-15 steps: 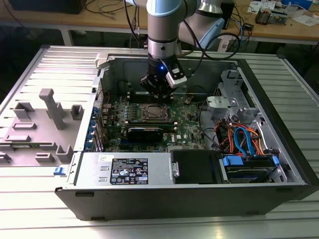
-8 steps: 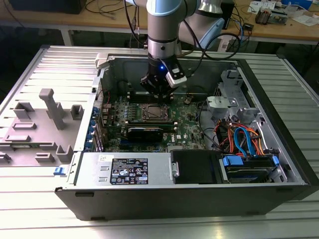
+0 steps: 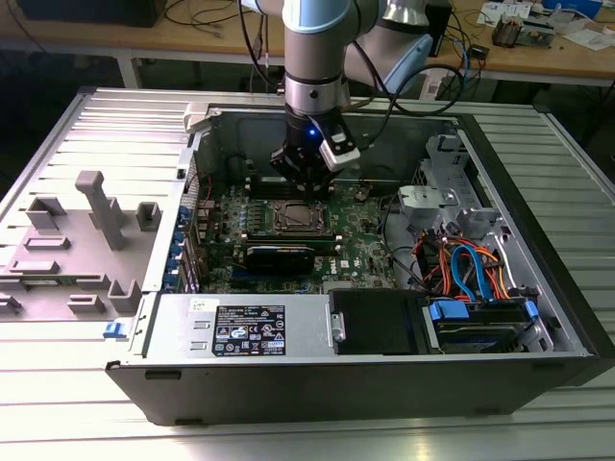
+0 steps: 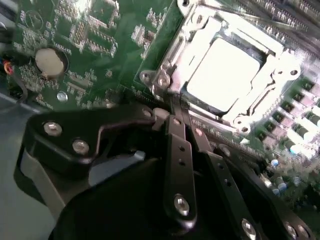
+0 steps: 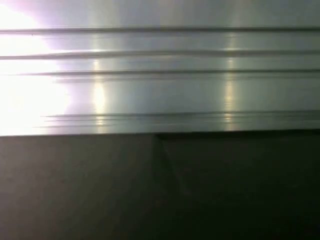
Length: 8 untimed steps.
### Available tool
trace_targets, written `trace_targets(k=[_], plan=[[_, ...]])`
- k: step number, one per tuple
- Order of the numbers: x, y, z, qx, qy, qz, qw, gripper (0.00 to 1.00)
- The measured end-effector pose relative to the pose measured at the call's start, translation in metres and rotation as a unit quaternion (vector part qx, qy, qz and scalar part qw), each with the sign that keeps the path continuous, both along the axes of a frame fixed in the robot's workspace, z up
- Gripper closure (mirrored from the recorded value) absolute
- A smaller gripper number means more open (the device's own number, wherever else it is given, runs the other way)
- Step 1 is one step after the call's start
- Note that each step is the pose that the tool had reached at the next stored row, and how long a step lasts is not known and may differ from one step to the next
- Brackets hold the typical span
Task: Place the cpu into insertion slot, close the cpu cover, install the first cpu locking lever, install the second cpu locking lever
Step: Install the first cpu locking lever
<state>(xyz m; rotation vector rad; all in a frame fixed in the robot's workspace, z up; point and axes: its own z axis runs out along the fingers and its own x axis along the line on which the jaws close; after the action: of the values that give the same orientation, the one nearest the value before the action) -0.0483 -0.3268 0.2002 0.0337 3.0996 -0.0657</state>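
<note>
Cpu locking levers look like the step in hand, since the chip is already seated and covered. This is a judgement from how things lie.

Nearest in the second wrist view is the gripper. Its two black fingers converge until the tips are drawn together, right at the near edge of the insertion slot. No locking lever is caught between the tips, but I cannot tell whether one lies beside them, because the dark linkage hides that spot.

Just beyond the tips, the cpu cover lies flat on the slot, its frame running around all four sides. The cpu sits in the cutout with its bright metal top level and square to the frame.

To do this step well, the tips should bear on the lever alone and stay clear of the cover and the small parts along the slot's edge. The push should follow the lever's own arc, down and then sideways under its catch, so the thin bar does not bend. The force should stay modest, because the cover presses on the chip beneath it.

Farther off, the green motherboard carries a round coin cell, well apart from the slot.

In the exterior view the arm reaches straight down into the open computer case, which lies on its side on a ribbed metal table.
</note>
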Motion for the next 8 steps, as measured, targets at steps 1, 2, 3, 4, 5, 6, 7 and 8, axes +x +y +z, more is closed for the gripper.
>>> trace_targets(k=[1, 2, 3, 4, 5, 6, 7, 8], plan=[[0.0002, 0.0003, 0.0044, 0.0022, -0.0006, 0.000, 1.0000, 0.89], [0.0001, 0.0001, 0.0065, 0.0017, -0.0002, 0.000, 1.0000, 0.89], [0.0000, 0.0000, 0.0078, 0.0016, -0.0002, 0.000, 1.0000, 0.89], [0.0001, -0.0003, 0.0082, 0.0016, -0.0002, 0.000, 1.0000, 0.89], [0.0001, -0.0012, 0.0083, 0.0015, -0.0002, 0.000, 1.0000, 0.89], [0.0000, -0.0023, 0.0083, 0.0015, -0.0001, 0.000, 1.0000, 0.89], [0.0000, -0.0042, 0.0083, 0.0015, -0.0001, 0.000, 1.0000, 0.89], [0.0000, -0.0059, 0.0084, 0.0015, -0.0001, 0.000, 1.0000, 0.89]])
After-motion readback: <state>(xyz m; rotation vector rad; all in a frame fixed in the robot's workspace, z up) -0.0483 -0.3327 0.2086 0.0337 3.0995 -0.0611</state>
